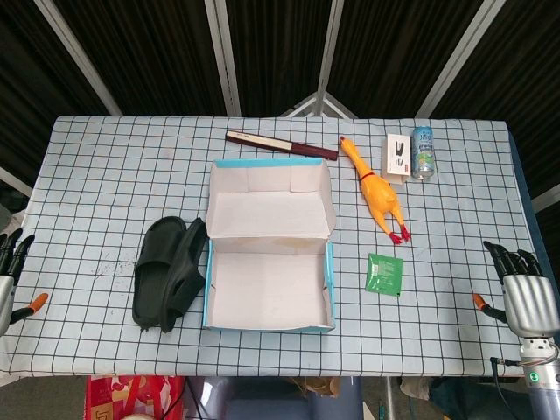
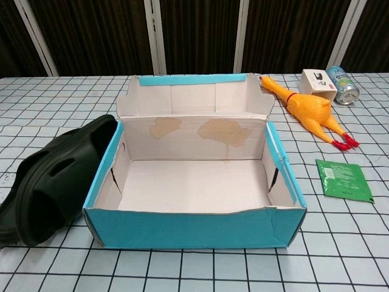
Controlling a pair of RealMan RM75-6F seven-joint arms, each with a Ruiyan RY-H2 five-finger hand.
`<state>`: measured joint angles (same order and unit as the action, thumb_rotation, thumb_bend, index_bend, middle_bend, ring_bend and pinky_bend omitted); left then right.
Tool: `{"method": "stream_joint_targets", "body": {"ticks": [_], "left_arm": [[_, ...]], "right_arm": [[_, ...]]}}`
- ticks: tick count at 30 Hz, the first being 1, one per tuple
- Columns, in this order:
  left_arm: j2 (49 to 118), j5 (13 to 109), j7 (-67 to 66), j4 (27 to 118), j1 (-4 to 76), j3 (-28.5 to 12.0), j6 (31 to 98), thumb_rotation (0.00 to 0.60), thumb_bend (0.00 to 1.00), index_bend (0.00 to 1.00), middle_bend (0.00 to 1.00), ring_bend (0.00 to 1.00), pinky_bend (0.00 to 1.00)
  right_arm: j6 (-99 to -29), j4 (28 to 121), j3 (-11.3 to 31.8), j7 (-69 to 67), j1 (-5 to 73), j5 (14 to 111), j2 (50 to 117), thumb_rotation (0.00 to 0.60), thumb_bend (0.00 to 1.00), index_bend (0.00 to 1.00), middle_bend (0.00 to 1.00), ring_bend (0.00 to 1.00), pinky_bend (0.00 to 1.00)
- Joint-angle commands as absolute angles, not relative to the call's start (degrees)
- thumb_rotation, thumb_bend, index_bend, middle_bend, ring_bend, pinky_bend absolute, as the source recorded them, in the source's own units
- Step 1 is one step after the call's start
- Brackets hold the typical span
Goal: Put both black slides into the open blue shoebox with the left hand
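From the head view, an open blue cardboard shoebox (image 1: 269,289) with a pale inside sits in the middle of a table covered in white cloth with a black grid (image 1: 105,175), its lid folded back toward the far edge. Two black rubber slides (image 1: 168,271) lie together just beside the box's left wall, one partly overlapping the other, both still outside the box. The left hand (image 1: 10,267) hovers at the left table edge, well apart from the slides, fingers loosely spread and holding nothing. The right hand (image 1: 523,293) hovers at the right edge, fingers likewise apart and empty. Beyond the box lies a dark red flat stick (image 1: 280,144); to its right are a yellow rubber chicken (image 1: 374,194), a small white carton (image 1: 398,157), a pale blue can on its side (image 1: 423,152) and a green foil packet (image 1: 384,274).

From the chest view, the shoebox (image 2: 194,228) fills the centre, its floor bare. The slides (image 2: 51,179) lean against its left wall. The chicken (image 2: 310,112), carton (image 2: 317,83), can (image 2: 343,85) and packet (image 2: 343,179) lie to the right. Neither hand shows here.
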<state>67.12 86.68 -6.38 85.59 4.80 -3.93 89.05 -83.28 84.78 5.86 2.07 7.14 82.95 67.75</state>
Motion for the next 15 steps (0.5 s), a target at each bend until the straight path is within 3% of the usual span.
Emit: {"method": "stream_joint_targets", "body": {"ticks": [1, 15], "left_arm": [[67.17, 86.65, -6.35, 85.56, 4.87, -3.95, 88.94, 0.600, 0.26, 0.01, 0.00, 0.04, 0.11], [67.60, 86.43, -6.46, 85.31, 5.70, -3.88, 87.43, 0.600, 0.26, 0.01, 0.00, 0.04, 0.11]], "right_arm": [[-83.25, 84.80, 5.85, 2.20, 7.09, 82.84, 67.73, 0.600, 0.23, 0.13, 0.19, 0.24, 0.15], [-83.45, 85.65, 5.84, 2.97, 6.60, 82.32, 67.40, 0.600, 0.23, 0.13, 0.19, 0.24, 0.15]]}}
